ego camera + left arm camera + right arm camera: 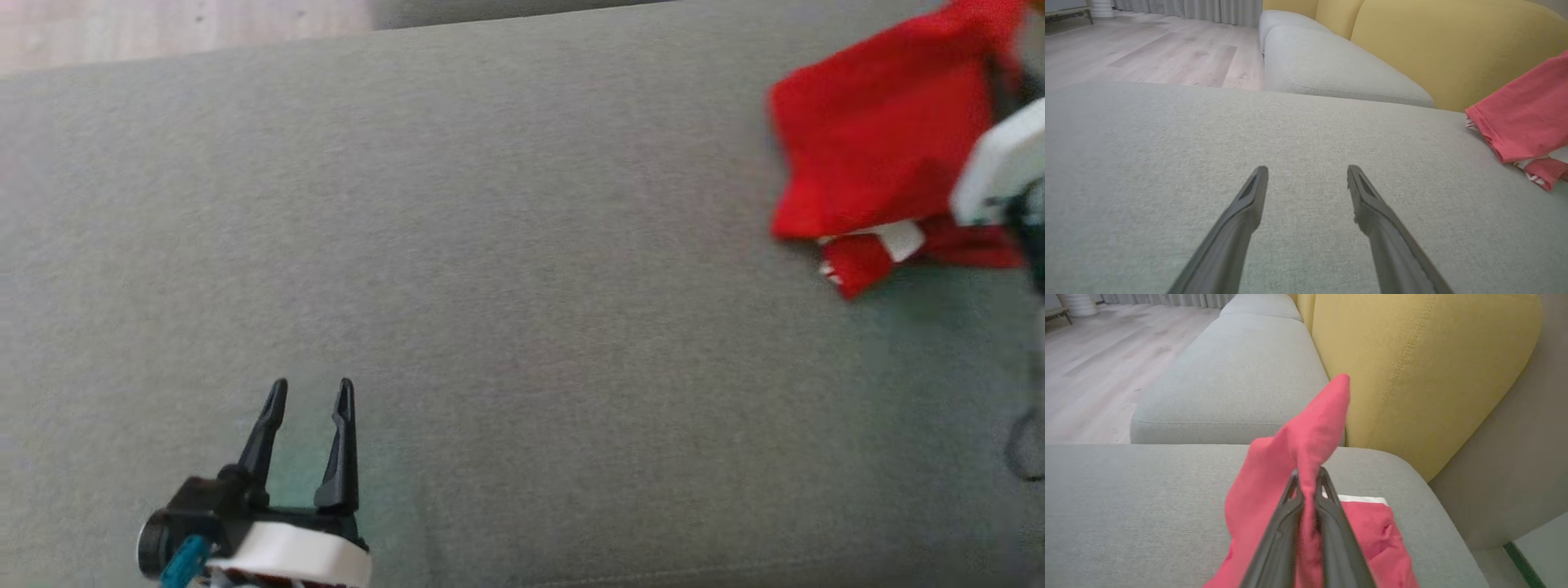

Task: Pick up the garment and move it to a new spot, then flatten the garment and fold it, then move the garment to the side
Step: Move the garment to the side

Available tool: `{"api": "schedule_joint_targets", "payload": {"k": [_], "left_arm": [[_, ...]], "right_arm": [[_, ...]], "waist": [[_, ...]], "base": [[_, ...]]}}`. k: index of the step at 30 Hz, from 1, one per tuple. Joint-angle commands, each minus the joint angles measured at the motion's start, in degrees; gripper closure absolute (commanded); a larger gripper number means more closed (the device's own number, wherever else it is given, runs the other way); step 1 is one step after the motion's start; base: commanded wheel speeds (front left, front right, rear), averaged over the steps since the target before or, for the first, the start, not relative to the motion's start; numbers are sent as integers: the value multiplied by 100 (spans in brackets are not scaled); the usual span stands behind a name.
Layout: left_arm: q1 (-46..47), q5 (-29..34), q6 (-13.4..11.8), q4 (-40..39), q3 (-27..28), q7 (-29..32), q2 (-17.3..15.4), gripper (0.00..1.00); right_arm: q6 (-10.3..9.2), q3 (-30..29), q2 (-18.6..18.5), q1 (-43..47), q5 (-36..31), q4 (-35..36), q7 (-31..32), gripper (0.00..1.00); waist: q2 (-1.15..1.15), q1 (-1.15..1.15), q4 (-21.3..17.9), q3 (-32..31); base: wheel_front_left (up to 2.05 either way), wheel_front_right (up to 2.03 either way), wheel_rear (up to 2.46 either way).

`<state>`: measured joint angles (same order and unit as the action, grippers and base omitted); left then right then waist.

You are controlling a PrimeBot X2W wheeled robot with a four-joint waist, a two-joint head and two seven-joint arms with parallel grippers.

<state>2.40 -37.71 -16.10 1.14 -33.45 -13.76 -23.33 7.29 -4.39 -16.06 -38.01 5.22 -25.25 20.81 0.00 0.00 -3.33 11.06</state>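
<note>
Right gripper: closed on a fold of the red garment. The cloth was pinched between the two dark fingers and rose past their tips in a soft peak.

Left gripper: jaws apart, nothing between them. It sat low over bare grey seat cushion, well apart from the garment.

By view:
- The right wrist view gave the grip itself. The garment draped down either side of the fingers onto the cushion, with a white tab just beyond them.
- The head view gave the layout. The garment lay bunched at the upper right of the cushion, and a pale forearm crossed its right side. The left gripper was at the lower left.
- The left wrist view gave the garment's near edge at the far right. A hemmed border hung over a piece of red-and-white striped trim that touched the cushion.

Surface: the seat cushion was a flat, fine-woven grey sofa seat.

Room:
- Yellow back cushions stood upright behind the seat.
- A second seat cushion in grey continued the sofa beyond.
- A pale wood-plank floor lay past the sofa edge.
- Grey curtains hung at the far side of the floor.
</note>
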Motion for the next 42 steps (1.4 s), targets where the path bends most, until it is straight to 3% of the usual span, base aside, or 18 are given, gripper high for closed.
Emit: {"api": "schedule_joint_targets", "payload": {"k": [1,6,11,12,13,22,32,42], "left_arm": [[118,31,-4,-152,189,-69,-46,0],[145,81,-4,-207,156,-67,-58,0],[200,101,5,-232,127,-47,-60,0],[213,105,7,-235,119,-45,-58,0],[225,111,6,-237,110,-43,-54,0],[283,94,0,-218,90,-6,-53,0],[130,-277,12,-292,484,-69,80,0],[-470,-494,-50,27,940,-111,143,0]], "right_arm": [[20,-14,-288,-251,-37,171,60,100],[20,-487,-882,-296,-185,30,247,100],[20,-884,-1029,-296,-416,-125,249,100],[20,-953,-1050,-289,-526,-160,220,58],[20,-1025,-1048,-286,-617,-197,175,0],[20,-1298,-679,-351,-1077,-438,-363,0],[20,-614,-244,-257,-769,-207,-810,0],[20,-43,519,922,-324,432,-1461,0]], "waist": [[0,0,248,66],[0,0,517,249],[0,0,635,378],[0,0,652,401],[0,0,663,420],[0,0,584,397],[0,0,407,-67],[0,0,450,-1143]], "base": [[0,0,0],[0,0,0],[0,0,0],[0,0,0],[0,0,0],[0,0,0],[0,0,0],[0,0,0]]}}
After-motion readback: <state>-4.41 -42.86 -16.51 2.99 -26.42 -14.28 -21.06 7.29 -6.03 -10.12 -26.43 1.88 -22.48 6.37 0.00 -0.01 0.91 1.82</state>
